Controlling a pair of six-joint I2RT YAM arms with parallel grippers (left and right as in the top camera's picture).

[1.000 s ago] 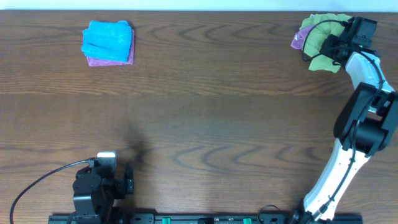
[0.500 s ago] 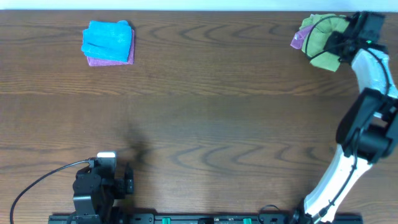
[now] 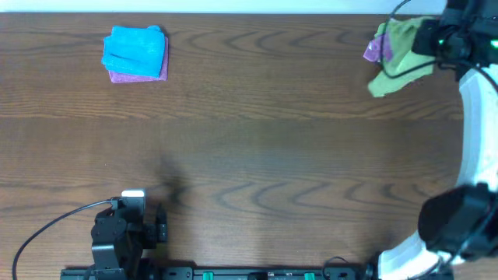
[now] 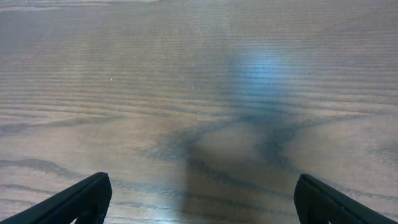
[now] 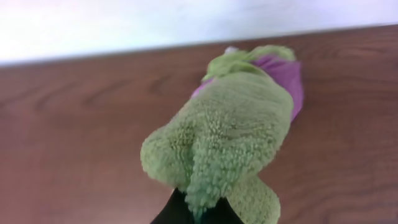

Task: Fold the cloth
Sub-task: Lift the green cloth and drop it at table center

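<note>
While the right gripper (image 5: pixel 196 210) is clamping the bunched lime-green towel (image 5: pixel 227 130) at the far right corner of the table (image 3: pixel 272 140), over a purple cloth (image 5: pixel 286 71), the left gripper (image 4: pixel 199 196) is idling wide open, empty. Pickup is likely proceeding; the next move is calling for carrying centreward and spreading flat.

Right wrist view: right pincer (image 5: pixel 194 213) was nearly all cut off by the bottom edge. Only 2 dark tips showed, closed on the cloth (image 5: pixel 230 124), whose lower end ran off frame too. Whole view was soft.
Overhead: right pincer's tips were buried in the cloth, arm clipped by top and right edges. Purple cloth (image 3: pixel 377 50) was mostly under the green, 1 sliver visible. Other purple cloth (image 3: pixel 136 76) was covered by the blue cloth (image 3: pixel 134 48) except 2 edges.
Left wrist view: left pincer (image 4: pixel 202 200) showed only 2 fingertips (image 4: pixel 87 198), wide apart at the bottom corners. Table (image 4: pixel 186 74) grain was sharp.
</note>
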